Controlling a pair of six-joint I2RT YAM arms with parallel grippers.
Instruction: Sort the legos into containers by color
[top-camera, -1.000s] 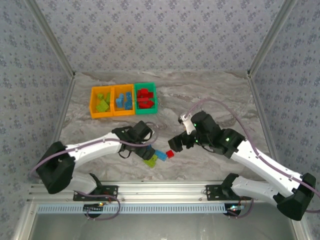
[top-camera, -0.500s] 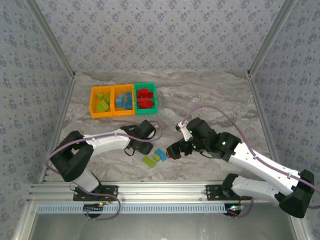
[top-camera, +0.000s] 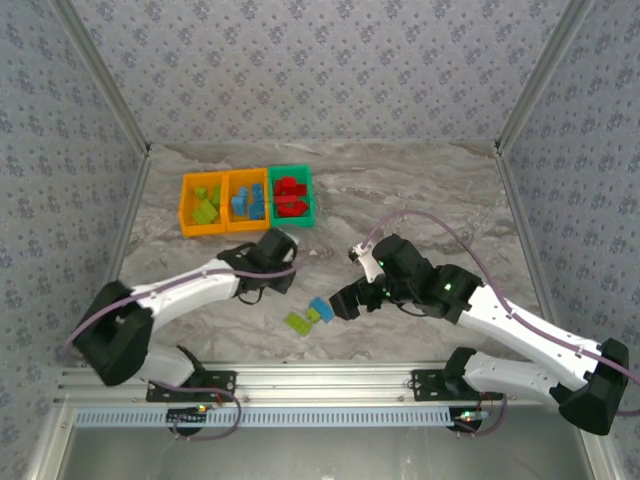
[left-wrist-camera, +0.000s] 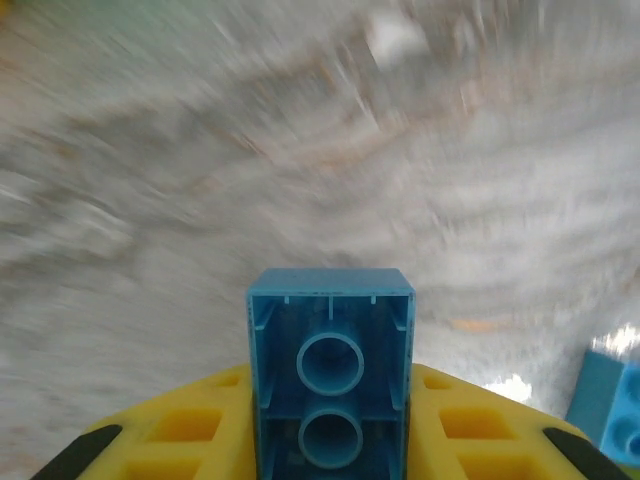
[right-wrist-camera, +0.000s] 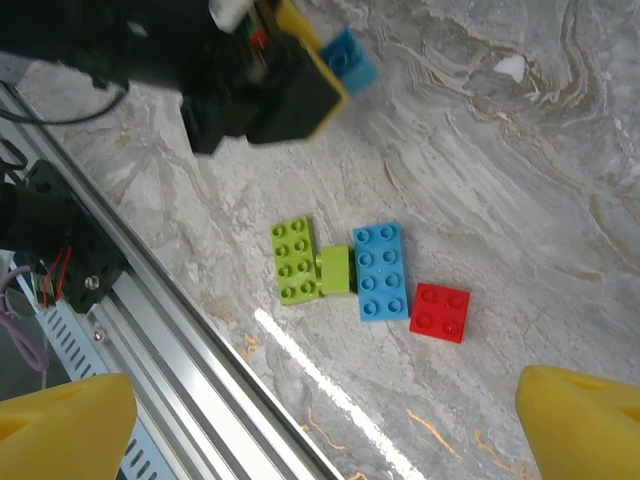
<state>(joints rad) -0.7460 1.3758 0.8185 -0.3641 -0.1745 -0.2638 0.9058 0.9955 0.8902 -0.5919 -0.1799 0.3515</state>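
Observation:
My left gripper (top-camera: 272, 262) is shut on a blue lego (left-wrist-camera: 330, 380), held off the table with its hollow underside facing the left wrist camera; the pair also shows in the right wrist view, blue lego (right-wrist-camera: 348, 58). Below my open right gripper (right-wrist-camera: 322, 410) lie a lime green eight-stud lego (right-wrist-camera: 297, 260), a small green one (right-wrist-camera: 336, 270), a blue eight-stud lego (right-wrist-camera: 381, 270) and a red four-stud lego (right-wrist-camera: 440, 312). At the back left stand the containers: an orange one (top-camera: 185, 206) with green legos, an orange one (top-camera: 247, 228) with blue, a green one (top-camera: 311, 196) with red.
The metal rail (right-wrist-camera: 150, 330) at the table's near edge runs close beside the loose legos. Patterned walls enclose the table on three sides. Bare marble lies between the legos and the containers and to the right.
My left gripper has shut on a blue lego from the loose group and drawn back toward the containers. My right gripper has shifted slightly down-left over the remaining legos, still open.

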